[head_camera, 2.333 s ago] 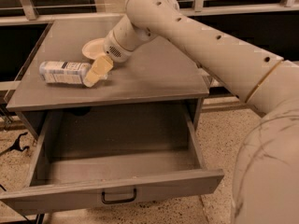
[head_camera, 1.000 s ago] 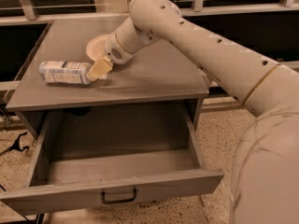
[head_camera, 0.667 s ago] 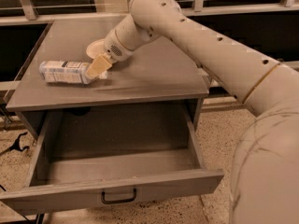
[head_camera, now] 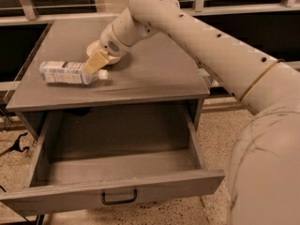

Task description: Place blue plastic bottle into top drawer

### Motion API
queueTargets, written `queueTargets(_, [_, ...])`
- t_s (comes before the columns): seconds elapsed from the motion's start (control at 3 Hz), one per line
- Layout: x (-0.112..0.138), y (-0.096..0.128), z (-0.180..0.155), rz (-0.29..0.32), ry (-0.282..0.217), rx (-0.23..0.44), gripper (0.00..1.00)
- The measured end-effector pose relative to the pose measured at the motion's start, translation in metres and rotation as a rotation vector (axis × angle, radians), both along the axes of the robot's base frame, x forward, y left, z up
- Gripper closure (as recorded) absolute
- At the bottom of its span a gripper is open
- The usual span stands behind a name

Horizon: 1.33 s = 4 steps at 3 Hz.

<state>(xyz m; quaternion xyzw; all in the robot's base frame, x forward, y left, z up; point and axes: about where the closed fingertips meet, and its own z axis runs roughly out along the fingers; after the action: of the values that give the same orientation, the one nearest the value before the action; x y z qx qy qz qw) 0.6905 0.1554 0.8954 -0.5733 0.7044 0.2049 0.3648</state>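
Observation:
The blue plastic bottle (head_camera: pixel 70 73) lies on its side on the grey cabinet top (head_camera: pixel 140 78), white cap pointing right, label pale with a dark panel. My gripper (head_camera: pixel 94 63) reaches in from the upper right and sits over the bottle's cap end, its tan finger (head_camera: pixel 96 61) hovering above the bottle's shoulder. The top drawer (head_camera: pixel 117 172) is pulled wide open below the top and is empty inside, its dark bar handle (head_camera: pixel 119 198) at the front centre.
A white bowl (head_camera: pixel 101 50) sits on the cabinet top right behind my gripper, mostly hidden by the wrist. My arm crosses the right side of the view. Speckled floor lies in front, with dark cables at the lower left (head_camera: pixel 14 144).
The gripper has shifted slightly left. The bottle and the open drawer have not moved.

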Motion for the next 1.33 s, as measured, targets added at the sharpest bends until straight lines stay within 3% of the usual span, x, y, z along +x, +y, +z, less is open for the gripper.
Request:
queueTargets(0.67, [-0.012, 0.02, 0.001, 0.05, 0.02, 0.024, 0.32])
queueTargets(1.33, [-0.017, 0.04, -0.024, 0.085, 0.077, 0.06, 0.32])
